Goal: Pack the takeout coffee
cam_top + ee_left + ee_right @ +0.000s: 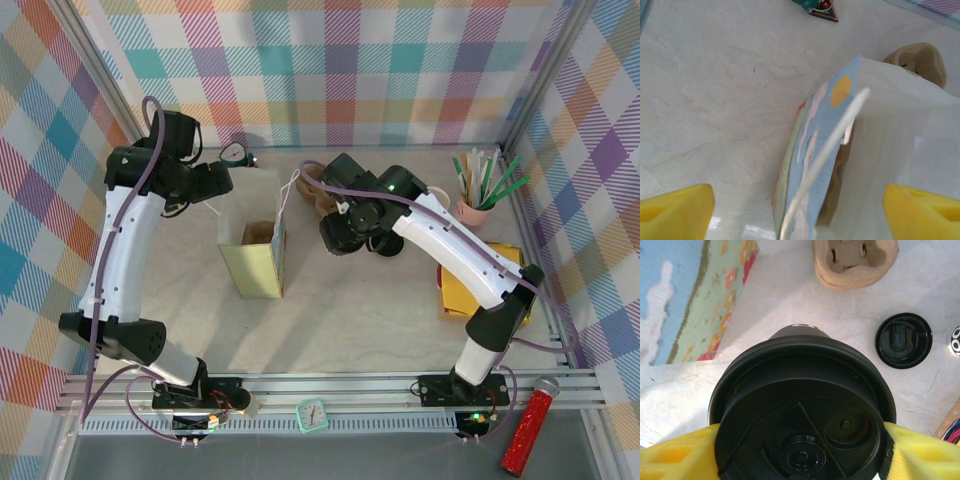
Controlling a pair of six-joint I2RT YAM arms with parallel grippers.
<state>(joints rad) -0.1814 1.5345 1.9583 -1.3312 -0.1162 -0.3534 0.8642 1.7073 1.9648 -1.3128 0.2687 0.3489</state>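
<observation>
Between the yellow fingers of the right gripper [800,450] sits one small cup with a round black plastic lid [802,415]. The fingers clamp the lid's rim on both sides, near the right side of the one pastel-printed paper bag [252,262]. The lid faces up at the wrist camera and the cup's long axis runs down toward the tabletop, about upright. One loose black lid [903,340] and one brown moulded-pulp carrier [855,262] lie beyond it. The left gripper [800,210] is spread wide astride the bag's wall and white handle, touching neither.
</observation>
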